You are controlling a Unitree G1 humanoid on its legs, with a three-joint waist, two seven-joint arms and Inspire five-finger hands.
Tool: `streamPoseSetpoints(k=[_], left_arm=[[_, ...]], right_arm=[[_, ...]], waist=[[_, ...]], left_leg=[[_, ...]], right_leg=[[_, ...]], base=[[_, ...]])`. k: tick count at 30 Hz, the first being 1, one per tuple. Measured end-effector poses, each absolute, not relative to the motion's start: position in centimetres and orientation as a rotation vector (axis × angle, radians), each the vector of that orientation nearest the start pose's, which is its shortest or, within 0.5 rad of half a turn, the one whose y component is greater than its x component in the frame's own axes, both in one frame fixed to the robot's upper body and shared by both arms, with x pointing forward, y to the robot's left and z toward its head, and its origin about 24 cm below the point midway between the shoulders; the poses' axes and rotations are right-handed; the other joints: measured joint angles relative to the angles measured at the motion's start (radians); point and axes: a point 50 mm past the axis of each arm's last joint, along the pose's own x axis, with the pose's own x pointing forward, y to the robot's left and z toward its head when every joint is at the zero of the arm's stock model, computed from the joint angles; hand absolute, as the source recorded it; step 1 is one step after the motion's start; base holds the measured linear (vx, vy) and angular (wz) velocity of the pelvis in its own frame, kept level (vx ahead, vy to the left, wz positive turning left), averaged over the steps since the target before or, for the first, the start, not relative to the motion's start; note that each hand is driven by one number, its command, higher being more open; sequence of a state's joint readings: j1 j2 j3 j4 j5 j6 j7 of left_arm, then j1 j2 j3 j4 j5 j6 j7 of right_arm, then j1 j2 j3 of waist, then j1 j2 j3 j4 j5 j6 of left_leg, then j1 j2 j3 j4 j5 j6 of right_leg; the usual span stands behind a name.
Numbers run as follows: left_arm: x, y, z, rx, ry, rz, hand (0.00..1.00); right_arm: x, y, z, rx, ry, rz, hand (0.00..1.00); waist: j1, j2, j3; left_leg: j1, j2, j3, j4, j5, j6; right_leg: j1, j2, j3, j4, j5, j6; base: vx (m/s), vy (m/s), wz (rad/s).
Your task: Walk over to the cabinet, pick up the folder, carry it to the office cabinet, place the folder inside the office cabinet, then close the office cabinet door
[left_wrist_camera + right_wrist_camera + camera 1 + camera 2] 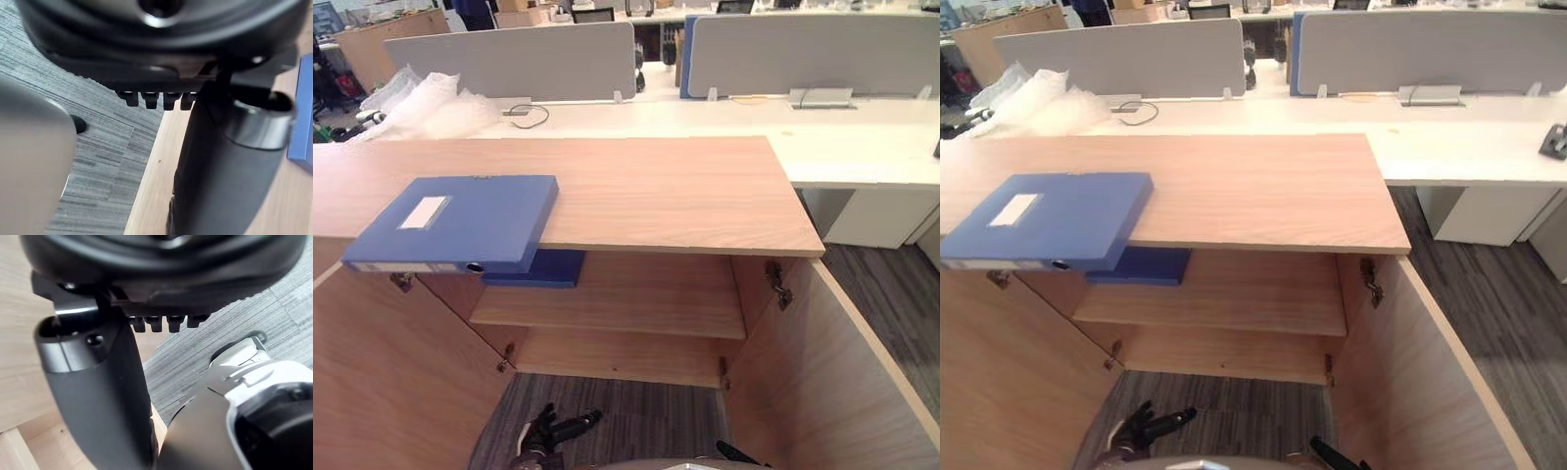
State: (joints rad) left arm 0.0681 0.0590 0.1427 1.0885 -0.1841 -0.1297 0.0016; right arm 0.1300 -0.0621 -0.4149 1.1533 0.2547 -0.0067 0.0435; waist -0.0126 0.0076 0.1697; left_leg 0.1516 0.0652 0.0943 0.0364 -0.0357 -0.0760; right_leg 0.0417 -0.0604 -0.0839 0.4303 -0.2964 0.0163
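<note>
A blue folder (460, 223) is lying on the left of the cabinet top (685, 191), overhanging its near edge. Well below it, the left hand (546, 431) and right hand (98, 391) are hanging relaxed, holding nothing.

Blue folder (460, 220) overhangs the cabinet top (675, 191); second folder (543, 269) apparently lies on the shelf (646, 299).

Black robot hands, up close from the wrists.
Left hand (161, 44) and right hand (161, 274) alike: glossy dark rounded shell (230, 264), row of short black fingers (151, 100), thick charcoal thumb (102, 401) ringed at its base by a brushed silver band (61, 355), small round screw hole (93, 339) beside the band.
</note>
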Motion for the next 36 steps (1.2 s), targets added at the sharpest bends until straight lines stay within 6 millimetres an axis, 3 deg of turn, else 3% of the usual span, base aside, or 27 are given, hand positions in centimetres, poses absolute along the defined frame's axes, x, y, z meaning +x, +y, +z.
streamPoseSetpoints(k=[4,7,11,15,20,22,27,32,36], left_arm=[[10.1,19.7,-15.9,-0.163,0.998,0.298,1.0],[10.1,19.8,-15.9,-0.16,1.0,0.295,1.0],[9.8,19.9,-16.0,-0.179,1.007,0.315,1.0],[9.1,20.1,-16.1,-0.268,1.004,0.377,1.0],[8.5,20.4,-15.9,-0.49,0.934,0.508,1.0],[9.0,20.3,-14.6,-0.692,0.763,0.598,1.0],[11.0,20.0,-10.8,-0.854,0.479,0.616,1.0],[13.1,22.1,-6.0,-0.816,0.204,0.644,1.0],[12.9,24.5,-2.9,-0.689,0.057,0.744,1.0]], right_arm=[[4.3,-21.2,-17.1,0.427,1.17,-0.566,1.0],[4.7,-21.3,-17.1,0.405,1.167,-0.549,1.0],[4.5,-21.4,-17.1,0.405,1.173,-0.553,1.0],[4.4,-21.1,-17.2,0.409,1.177,-0.555,1.0],[4.2,-21.0,-17.2,0.411,1.18,-0.554,1.0],[4.1,-20.9,-17.2,0.404,1.186,-0.545,1.0],[4.7,-20.8,-17.1,0.372,1.182,-0.504,1.0],[4.8,-21.1,-17.0,0.341,1.179,-0.482,1.0],[4.5,-21.1,-17.1,0.319,1.194,-0.469,1.0]], waist=[[-0.001,-0.016,0.01],[-0.002,-0.018,0.004],[-0.003,-0.013,-0.005],[0.003,-0.022,-0.02],[0.003,-0.025,-0.028],[0.007,-0.034,-0.036],[0.02,-0.04,-0.045],[0.042,-0.034,-0.053],[0.069,-0.027,-0.061]], left_leg=[[0.039,-0.012,0.018,-0.026,0.0,-0.001],[0.032,-0.019,0.029,-0.042,0.015,0.003],[0.013,-0.005,0.029,-0.062,0.025,0.011],[0.018,-0.004,0.03,-0.088,0.03,0.016],[0.015,-0.02,0.002,-0.105,0.036,0.025],[0.003,-0.028,-0.028,-0.12,0.051,0.029],[-0.037,-0.038,-0.056,-0.121,0.07,0.041],[-0.061,-0.056,-0.112,-0.123,0.094,0.051],[-0.066,-0.07,-0.17,-0.128,0.111,0.057]], right_leg=[[-0.009,-0.025,-0.028,0.057,-0.009,0.027],[0.012,-0.028,-0.032,-0.04,-0.003,0.019],[0.044,-0.01,-0.046,-0.164,0.066,0.025],[0.083,0.0,-0.052,-0.26,0.114,0.035],[0.101,-0.014,-0.082,-0.288,0.122,0.046],[0.099,-0.021,-0.113,-0.293,0.125,0.051],[0.078,-0.03,-0.137,-0.304,0.142,0.054],[0.085,-0.044,-0.191,-0.323,0.151,0.056],[0.124,-0.05,-0.254,-0.354,0.163,0.06]], base=[[0.0,0.056,-0.14],[-0.01,0.092,-0.1],[0.0,0.058,0.04],[0.02,0.035,0.01],[0.02,0.009,0.18],[0.0,-0.016,0.37],[-0.02,-0.008,0.18],[-0.06,-0.006,0.31],[-0.04,-0.009,0.45]])
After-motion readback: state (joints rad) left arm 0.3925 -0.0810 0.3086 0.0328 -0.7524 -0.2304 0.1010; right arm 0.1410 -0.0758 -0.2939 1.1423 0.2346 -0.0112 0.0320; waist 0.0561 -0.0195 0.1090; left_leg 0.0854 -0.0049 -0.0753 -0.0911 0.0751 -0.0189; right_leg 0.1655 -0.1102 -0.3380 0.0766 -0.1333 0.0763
